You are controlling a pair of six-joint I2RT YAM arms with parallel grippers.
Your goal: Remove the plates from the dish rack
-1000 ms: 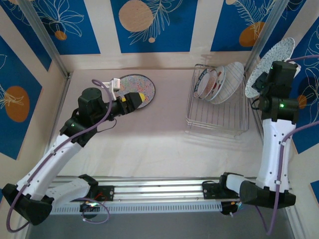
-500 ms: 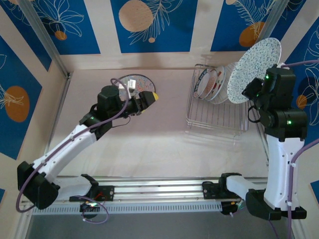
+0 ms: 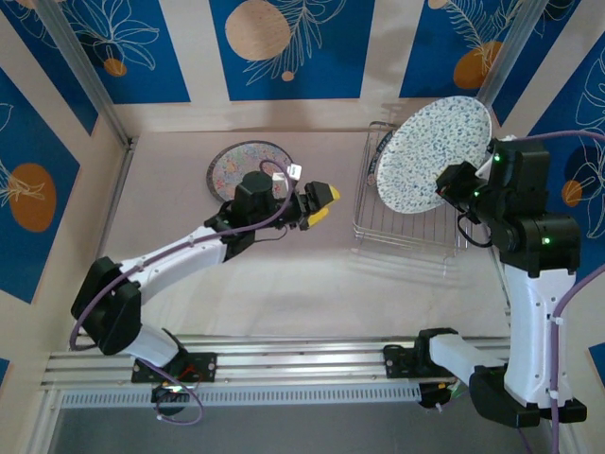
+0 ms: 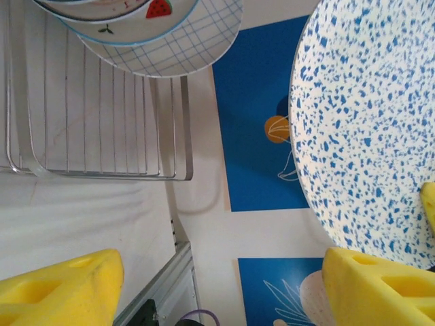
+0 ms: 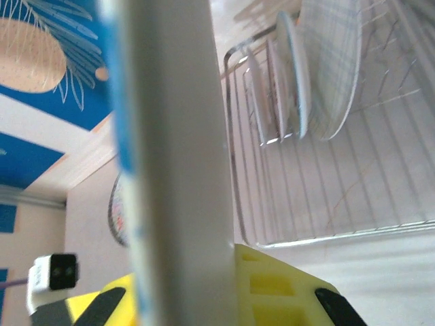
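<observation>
My right gripper [image 3: 446, 180] is shut on the rim of a large blue-speckled plate [image 3: 432, 154], held tilted in the air over the dish rack [image 3: 406, 235]. In the right wrist view that plate [image 5: 177, 156] runs edge-on between the yellow fingers [image 5: 285, 292]. Four more plates stand in the rack's far slots, the crosshatched one [image 4: 183, 41] nearest and a fruit-marked one [image 4: 136, 13] behind it. My left gripper [image 3: 321, 200] hangs open and empty just left of the rack, pointing at the speckled plate [image 4: 367, 129]. Another plate [image 3: 236, 163] lies flat on the table at the back.
The rack's near half [image 5: 340, 197] is bare wire. Blue-patterned walls close in behind and on both sides, and a metal post [image 3: 515, 43] stands at the back right corner. The arms' base rail [image 3: 293, 364] runs along the near edge.
The right arm has swung the speckled plate left, from beside the wall to over the rack. The left arm has reached right, away from the flat plate toward the rack.
</observation>
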